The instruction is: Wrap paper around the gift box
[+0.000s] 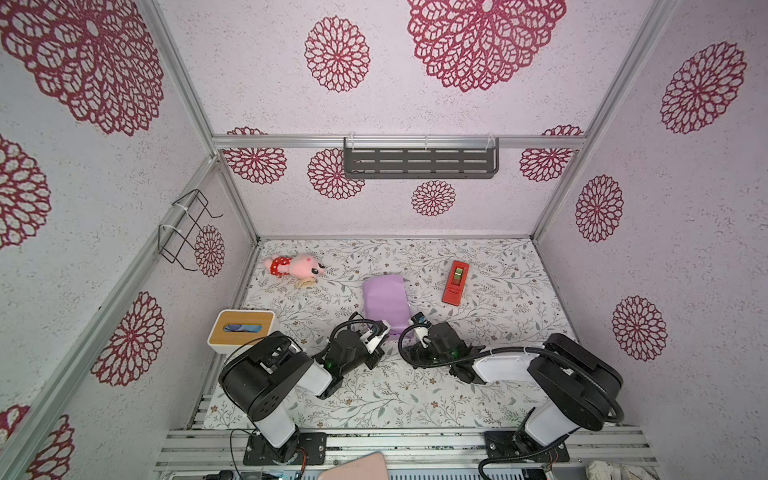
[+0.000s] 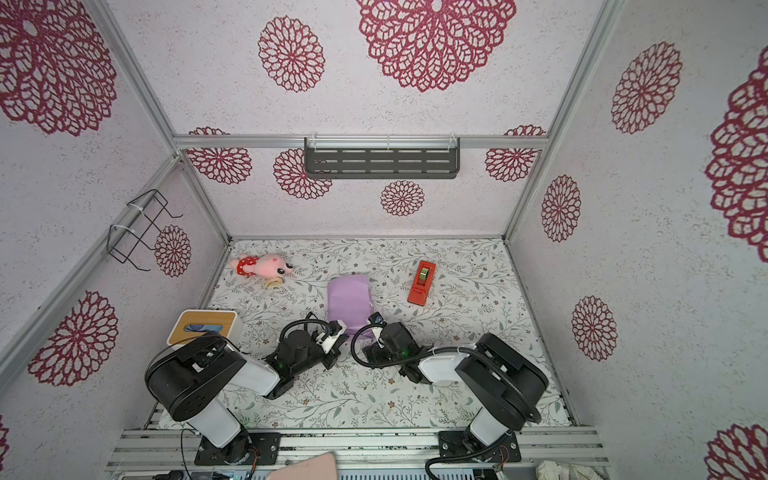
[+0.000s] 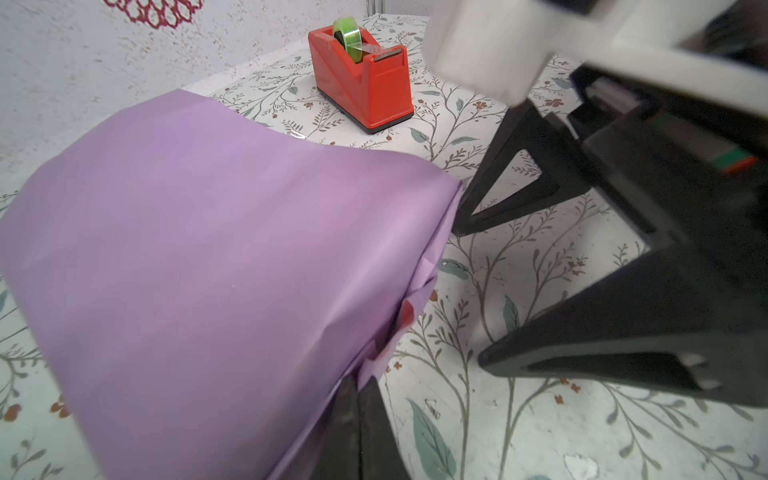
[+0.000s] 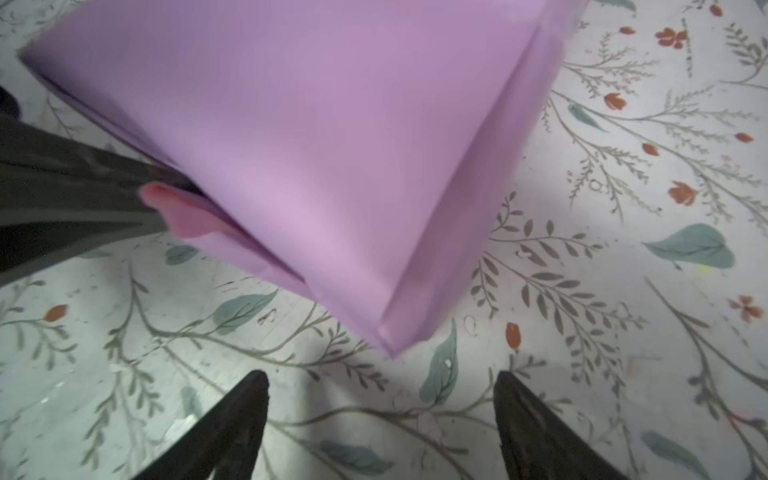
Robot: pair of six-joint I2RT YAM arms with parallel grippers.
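Thin lilac paper sheet [image 4: 332, 145], prob. light & floppy, is draped over hidden box; flap edge (best hold) is pinched by left gripper [image 3: 358, 399]; right gripper [image 4: 380, 386] is spread wide, empty.

Paper [image 1: 383, 301] fills the table's [image 1: 519, 299] middle; toy [image 1: 295, 266] and dispenser [image 1: 456, 282] near the back edge, tissue box [image 1: 241, 330] left; right edge free.

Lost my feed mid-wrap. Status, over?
Left gripper shut on paper flap. Right gripper open, empty, off the near corner. Gift box hidden under lilac wrap. Tape dispenser well clear.
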